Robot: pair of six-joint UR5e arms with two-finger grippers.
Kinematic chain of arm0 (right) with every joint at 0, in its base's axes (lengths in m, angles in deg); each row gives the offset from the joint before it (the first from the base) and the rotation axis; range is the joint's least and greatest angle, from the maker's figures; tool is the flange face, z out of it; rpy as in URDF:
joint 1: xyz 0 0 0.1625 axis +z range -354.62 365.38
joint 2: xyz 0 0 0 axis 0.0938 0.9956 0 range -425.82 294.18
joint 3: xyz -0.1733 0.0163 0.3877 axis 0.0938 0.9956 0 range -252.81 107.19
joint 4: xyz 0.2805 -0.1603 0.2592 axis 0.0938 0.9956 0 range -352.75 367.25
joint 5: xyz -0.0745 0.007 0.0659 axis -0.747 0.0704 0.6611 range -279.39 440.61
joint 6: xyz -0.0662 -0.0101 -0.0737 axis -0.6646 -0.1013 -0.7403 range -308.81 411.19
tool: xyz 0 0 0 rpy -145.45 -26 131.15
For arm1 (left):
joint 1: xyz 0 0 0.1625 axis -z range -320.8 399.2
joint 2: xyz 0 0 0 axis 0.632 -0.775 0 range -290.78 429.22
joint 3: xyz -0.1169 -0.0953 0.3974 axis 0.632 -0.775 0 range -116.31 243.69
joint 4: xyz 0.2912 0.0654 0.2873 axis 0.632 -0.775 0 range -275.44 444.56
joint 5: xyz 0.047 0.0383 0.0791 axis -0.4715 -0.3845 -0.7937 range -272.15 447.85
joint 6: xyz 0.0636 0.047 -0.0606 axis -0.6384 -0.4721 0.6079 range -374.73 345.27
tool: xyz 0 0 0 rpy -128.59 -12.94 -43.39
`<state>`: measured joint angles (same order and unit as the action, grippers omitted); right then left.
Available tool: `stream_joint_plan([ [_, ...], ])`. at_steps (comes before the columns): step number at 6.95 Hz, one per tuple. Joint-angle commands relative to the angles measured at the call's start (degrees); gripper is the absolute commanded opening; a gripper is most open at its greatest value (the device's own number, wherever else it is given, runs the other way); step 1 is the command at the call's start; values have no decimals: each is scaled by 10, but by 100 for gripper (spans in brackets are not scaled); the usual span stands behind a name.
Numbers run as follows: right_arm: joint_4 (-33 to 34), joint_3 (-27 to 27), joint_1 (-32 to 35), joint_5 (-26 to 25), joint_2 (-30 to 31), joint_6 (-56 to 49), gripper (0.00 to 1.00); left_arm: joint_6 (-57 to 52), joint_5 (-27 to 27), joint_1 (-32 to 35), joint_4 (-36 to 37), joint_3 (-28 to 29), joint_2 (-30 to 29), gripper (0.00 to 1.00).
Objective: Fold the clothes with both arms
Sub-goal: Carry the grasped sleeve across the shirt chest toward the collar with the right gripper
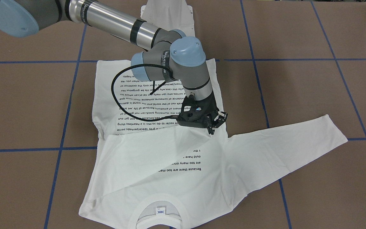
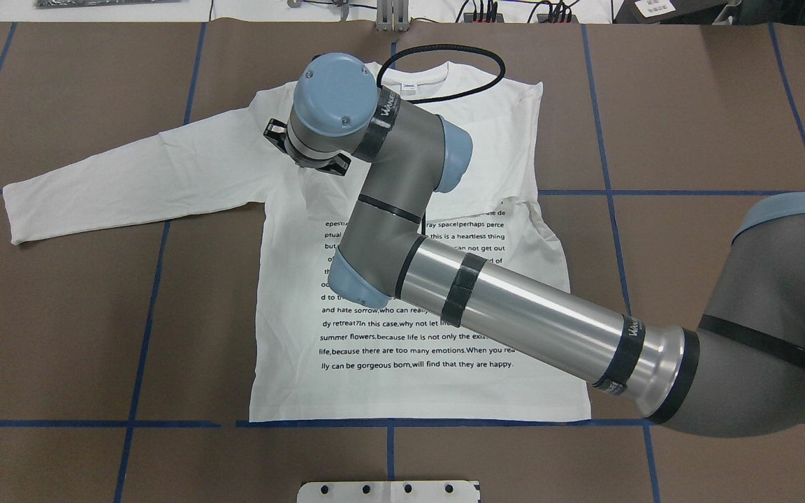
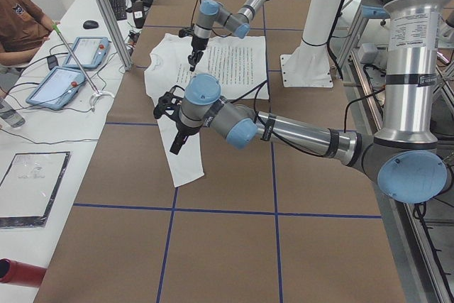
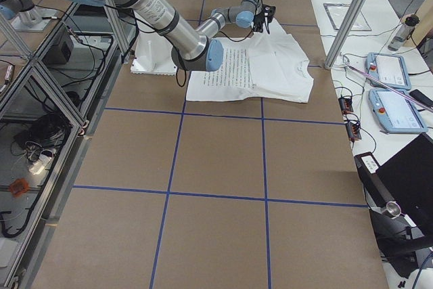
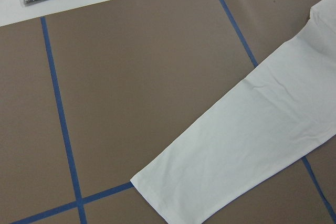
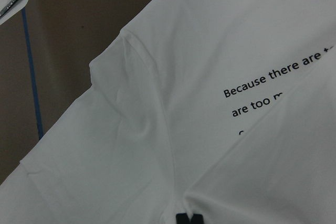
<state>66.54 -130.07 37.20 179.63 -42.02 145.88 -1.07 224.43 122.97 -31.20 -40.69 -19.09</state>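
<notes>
Because its wrist camera shows only a sliver of black fingertip at the lower edge, with the cloth's creases running in to that spot, I judge the right gripper (image 1: 212,128) to be drawn narrow and pinching the white long-sleeved T-shirt (image 2: 416,398) just beside its left armpit, though I would not swear to it. The right arm (image 2: 514,307) reaches across the garment from the robot's right side to get there. That makes sense to me: the right sleeve (image 1: 145,156) lies folded over the chest, covering part of the black printed text, and its end comes up at those fingers.

The left gripper (image 3: 174,148) hangs above the left sleeve (image 1: 291,146), apart from it, and its fingers stand wide open. I read it as placed to take that sleeve next, since the sleeve lies flat and stretched out to the left.

The shirt lies print side up on the brown table marked with blue tape lines (image 1: 27,105). Its hem is near the robot, and its ribbed round collar (image 1: 159,199) and small neck label (image 1: 161,210) are at the far side.

By my count there is one shirt, two sleeves with one folded and one not, two arms, two grippers, and one white pedestal base plate (image 2: 388,490) at the near edge.
</notes>
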Motion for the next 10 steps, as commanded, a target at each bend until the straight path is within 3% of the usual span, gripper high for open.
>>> stream_joint_plan([
  [1,-29,29,-23,-37,-15,15,0,1,0,-17,-1,6,-2,100],
  [2,-29,32,-29,-48,-14,15,0,1,0,-23,-1,8,-3,100],
  [3,-29,32,-31,-56,-12,15,86,1,0,-24,-3,17,-5,100],
  [4,-29,32,-32,-59,-14,22,98,2,0,-26,-7,35,-6,100],
  [6,-29,29,-32,-59,-30,27,100,58,-5,-40,-35,70,-19,99],
  [7,-23,-16,-29,-57,-22,32,100,64,-2,-54,-69,163,-66,99],
  [8,-20,-97,-29,-53,47,30,99,71,0,-61,-73,235,-95,99],
  [10,-6,-174,-5,-2,91,31,98,136,-4,-131,-75,272,-121,99],
])
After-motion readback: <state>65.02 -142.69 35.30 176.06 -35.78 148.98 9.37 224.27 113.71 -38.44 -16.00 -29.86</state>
